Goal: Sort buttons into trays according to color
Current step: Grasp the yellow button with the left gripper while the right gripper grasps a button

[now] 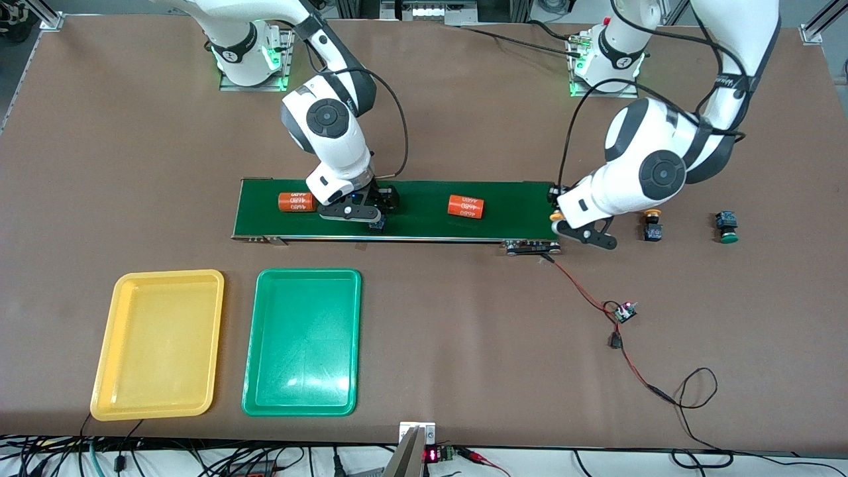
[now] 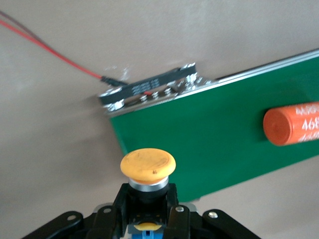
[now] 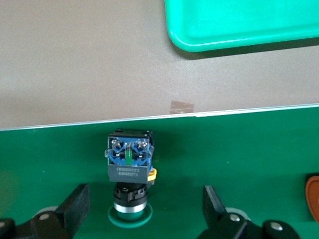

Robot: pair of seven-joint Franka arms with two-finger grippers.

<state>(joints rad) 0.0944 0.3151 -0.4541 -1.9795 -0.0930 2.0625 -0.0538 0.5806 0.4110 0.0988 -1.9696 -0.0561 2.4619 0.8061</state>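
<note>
Brown table surface, dark-green conveyor belt (image 1: 397, 209) across the middle, both arm bases along the top of the front view

Progress: nothing sorted yet. Yellow tray (image 1: 159, 344) and green tray (image 1: 303, 342) sit side by side nearer the front camera than the belt, toward the right arm's end, both without any button in them. All four buttons are left to place, by my judgement.

Counts:
- trays: 2 (one yellow, one green)
- buttons: 4 seen, 2 yellow-orange, 2 green
- orange "4680" cylinders on the belt: 2, not task items

Button positions:
- green button (image 3: 129, 167) lying on the belt, cap away from the right wrist camera. Right gripper (image 3: 144, 209) is low over it, fingers apart on either side, not touching it
- yellow button (image 2: 148, 169) clamped in the left gripper (image 2: 147, 209), fingers shut on its black body, cap up. Held over the table just off the belt's end at the left arm's side
- second yellow-orange button (image 1: 652, 226) on the bare table, toward the left arm's end
- second green button (image 1: 727, 227) on the table beside it, closer still to that end
</note>
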